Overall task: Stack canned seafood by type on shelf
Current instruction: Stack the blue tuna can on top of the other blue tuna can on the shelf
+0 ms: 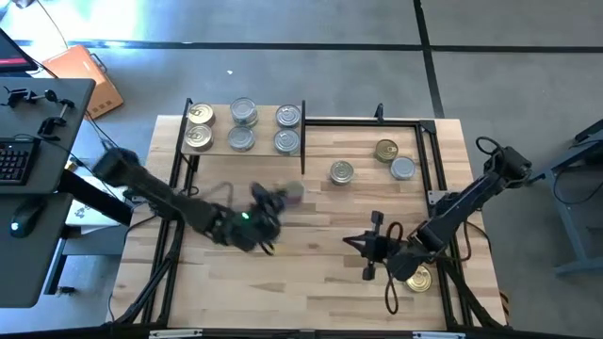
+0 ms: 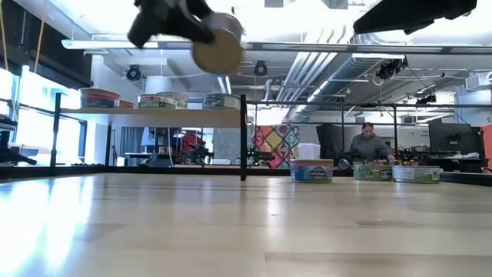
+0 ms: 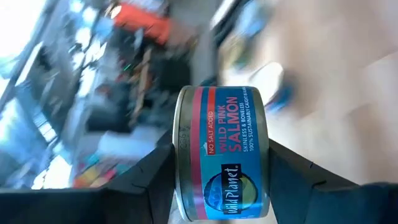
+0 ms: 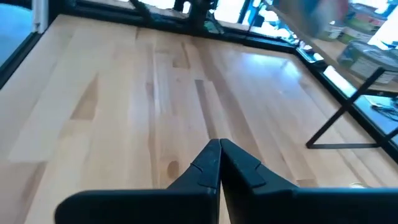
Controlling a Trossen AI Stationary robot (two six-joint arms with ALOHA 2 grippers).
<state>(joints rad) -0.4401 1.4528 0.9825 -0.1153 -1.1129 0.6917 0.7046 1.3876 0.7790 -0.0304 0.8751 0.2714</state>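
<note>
A: What do the arms look like?
B: The left arm point(image 1: 155, 196) and right arm point(image 1: 466, 200) are both dark, jointed and slim, with black cables looping beside them.
A: Any lights?
B: A small green one near the left end effector point(image 1: 273, 212).

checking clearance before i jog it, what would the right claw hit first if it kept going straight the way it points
Probably only the bare light-wood table top. The shut right claw points across open boards toward the black metal frame at the far edge; depth is unclear.
</note>
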